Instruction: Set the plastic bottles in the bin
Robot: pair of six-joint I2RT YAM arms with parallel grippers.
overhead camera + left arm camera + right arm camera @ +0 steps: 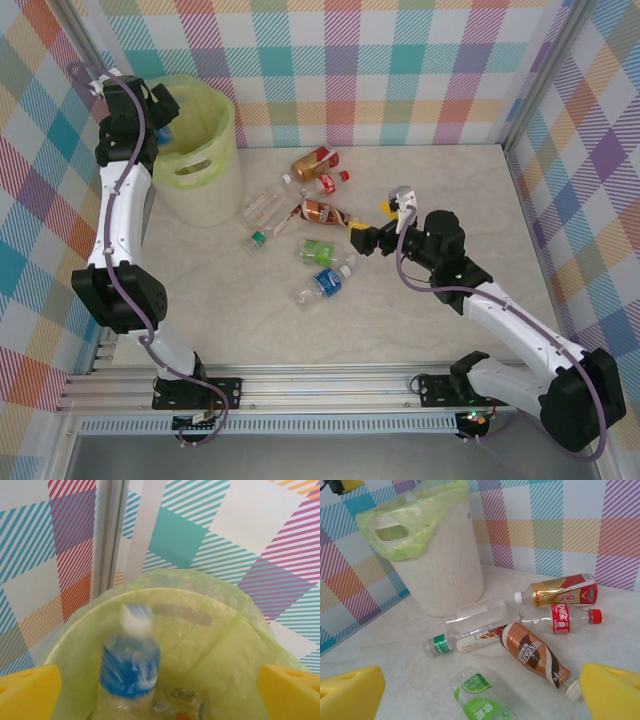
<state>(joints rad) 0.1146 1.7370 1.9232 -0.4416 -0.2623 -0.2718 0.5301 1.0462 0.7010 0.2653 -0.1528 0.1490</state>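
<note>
Looks like the drop-off step: left claw is spread wide over the bin, with a blurry blue-label bottle in its mouth, gripped by nothing. Right claw hangs open over the table. I'd guess the brown bottle is the next grab.

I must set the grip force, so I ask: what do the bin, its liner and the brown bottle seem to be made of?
Bin: likely rigid plastic; off-white, matte, finely ribbed wall.
Liner: thin plastic film; translucent yellow-green, wrinkled, folded over the rim.
Brown bottle: probably plastic; glossy brown wrap label with bright highlights, pale cap.
</note>
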